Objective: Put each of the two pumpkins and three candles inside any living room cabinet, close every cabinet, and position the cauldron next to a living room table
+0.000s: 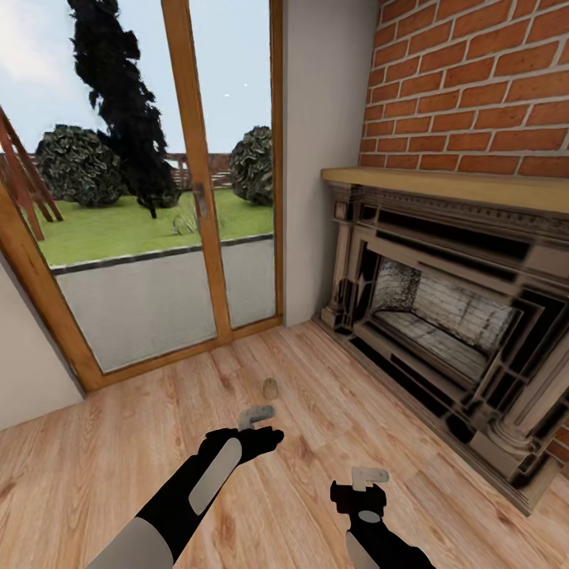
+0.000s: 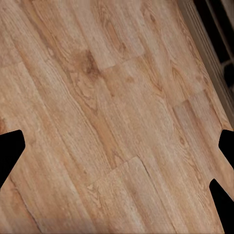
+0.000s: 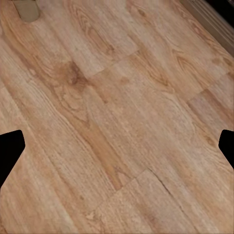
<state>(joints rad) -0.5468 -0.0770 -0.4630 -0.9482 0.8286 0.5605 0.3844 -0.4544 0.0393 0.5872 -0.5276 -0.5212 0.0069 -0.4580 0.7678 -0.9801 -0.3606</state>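
A small tan stub that looks like a candle (image 1: 270, 388) stands on the wood floor, just ahead of my left gripper (image 1: 257, 415). The same stub shows at the edge of the right wrist view (image 3: 27, 9). My left gripper is open above bare planks, its black fingertips (image 2: 9, 151) far apart with nothing between them. My right gripper (image 1: 370, 476) hangs lower and to the right, also open over bare floor, with its fingertips (image 3: 226, 145) spread wide.
A dark ornate fireplace (image 1: 442, 316) with a wooden mantel stands against the brick wall on the right. A wood-framed glass door (image 1: 197, 205) to the garden is ahead on the left. Wood floor (image 1: 118, 442) stretches between them.
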